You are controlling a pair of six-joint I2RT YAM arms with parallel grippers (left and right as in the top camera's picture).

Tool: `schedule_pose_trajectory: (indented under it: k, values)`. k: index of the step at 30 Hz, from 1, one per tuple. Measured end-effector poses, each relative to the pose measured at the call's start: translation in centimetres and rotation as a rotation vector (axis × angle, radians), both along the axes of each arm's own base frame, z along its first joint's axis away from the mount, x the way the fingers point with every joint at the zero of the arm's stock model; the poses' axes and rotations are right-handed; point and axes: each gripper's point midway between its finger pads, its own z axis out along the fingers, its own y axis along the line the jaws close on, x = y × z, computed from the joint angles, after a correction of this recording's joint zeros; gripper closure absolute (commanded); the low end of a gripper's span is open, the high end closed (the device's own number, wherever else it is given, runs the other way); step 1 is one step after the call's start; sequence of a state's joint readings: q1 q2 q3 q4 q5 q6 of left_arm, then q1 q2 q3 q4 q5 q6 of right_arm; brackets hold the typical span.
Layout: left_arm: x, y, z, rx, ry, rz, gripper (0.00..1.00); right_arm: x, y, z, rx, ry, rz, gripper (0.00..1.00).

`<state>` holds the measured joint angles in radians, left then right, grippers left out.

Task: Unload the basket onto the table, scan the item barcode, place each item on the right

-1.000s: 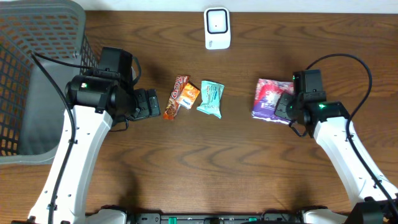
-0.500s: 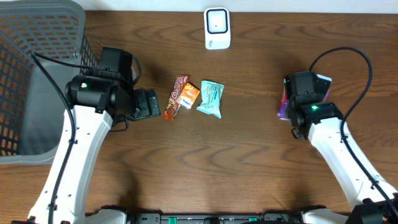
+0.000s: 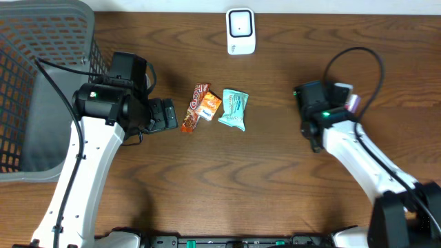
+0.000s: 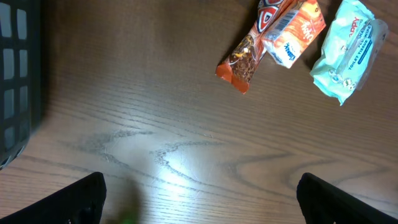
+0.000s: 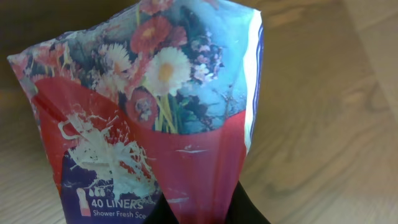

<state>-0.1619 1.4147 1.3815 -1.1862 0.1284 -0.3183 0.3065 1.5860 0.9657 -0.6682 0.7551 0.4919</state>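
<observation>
Red-and-blue flowered plastic liner packet is pinched in the closed right gripper, above the brown wooden table, in front and right of the white box-shaped scanner. The left gripper gapes wide and empty, front-left of the scanner. A brown snack bar, an orange pouch and a teal tissue pack lie nearer the scanner.

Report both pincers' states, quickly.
Left pincer: open, holding nothing.
Right pincer: closed on the floral liner pack.
</observation>
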Motion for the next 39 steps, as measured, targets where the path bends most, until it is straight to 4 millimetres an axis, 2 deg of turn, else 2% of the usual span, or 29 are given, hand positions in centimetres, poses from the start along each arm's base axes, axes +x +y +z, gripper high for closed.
schedule_pose_trajectory:
  k: [2, 4, 11, 15, 20, 24, 28, 31, 37, 39]
  values:
    - [0.0, 0.0, 0.0, 0.000, 0.000, 0.000, 0.02, 0.3, 1.3, -0.8, -0.008, 0.010, 0.035, 0.70]
    - [0.0, 0.0, 0.0, 0.000, 0.000, 0.000, 0.02, 0.5, 2.9, -1.3, -0.017, 0.015, 0.081, 0.58]
    - [0.0, 0.0, 0.0, 0.000, 0.000, 0.000, 0.02, 1.0, 9.3, -1.7, 0.020, -0.019, 0.255, 0.37]
    - [0.0, 0.0, 0.0, 0.000, 0.000, 0.000, 0.02, 1.9, 14.6, -1.6, 0.198, -0.058, 0.361, 0.26]
    - [0.0, 0.0, 0.0, 0.000, 0.000, 0.000, 0.02, 2.0, 18.3, -1.2, 0.378, -0.036, 0.413, 0.09]
    - [0.0, 0.0, 0.0, 0.000, 0.000, 0.000, 0.02, 2.0, 19.4, 0.0, 0.433, -0.008, 0.427, 0.01]
    - [0.0, 0.0, 0.0, 0.000, 0.000, 0.000, 0.02, 2.5, 19.9, 2.0, 0.453, 0.005, 0.443, 0.01]
    - [0.0, 0.0, 0.0, 0.000, 0.000, 0.000, 0.02, 3.2, 19.4, 3.1, 0.458, 0.000, 0.442, 0.01]
    - [0.0, 0.0, 0.0, 0.000, 0.000, 0.000, 0.02, 4.0, 17.8, 3.2, 0.478, 0.008, 0.412, 0.01]
    - [0.0, 0.0, 0.0, 0.000, 0.000, 0.000, 0.02, 4.0, 17.9, 3.1, 0.495, 0.017, 0.419, 0.06]
